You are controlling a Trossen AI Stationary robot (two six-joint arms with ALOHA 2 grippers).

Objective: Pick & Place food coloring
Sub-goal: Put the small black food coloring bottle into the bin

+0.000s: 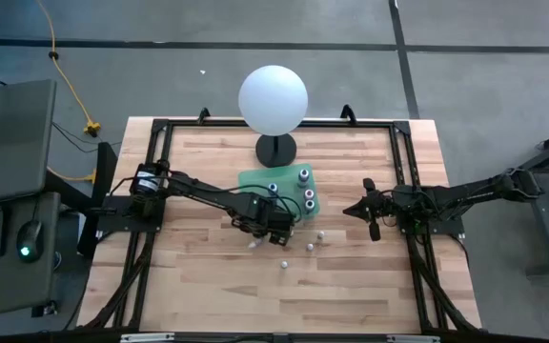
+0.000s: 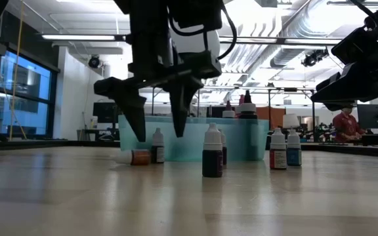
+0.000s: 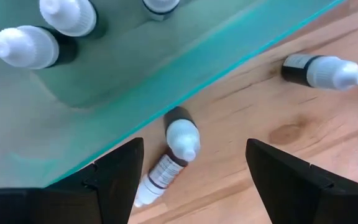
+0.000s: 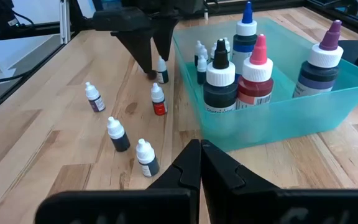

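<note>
Several tiny food coloring bottles stand on the wood beside a teal tray (image 1: 254, 180). My left gripper (image 3: 194, 146) hangs open, pointing down, just off the tray's near wall (image 3: 104, 106). Its fingers stand on either side of a dark bottle with a white cap (image 3: 181, 138) without touching it. In the low view the fingertips hang about level with that bottle's top (image 2: 157, 134). A second small bottle (image 3: 155, 179) lies on its side next to it. Other small bottles (image 4: 117, 135) (image 4: 146, 157) (image 4: 92, 97) and a red one (image 4: 158, 99) stand nearer the right arm. My right gripper (image 4: 201, 163) waits shut at the table's right (image 1: 370, 211).
Taller dropper bottles (image 4: 220, 84) with black, pink, blue and purple tips stand inside the tray. A big white sphere on a black stand (image 1: 273, 98) rises behind the tray at the far edge. Bare wood lies toward the near edge (image 1: 284, 305). A person (image 2: 346, 124) shows in the room beyond.
</note>
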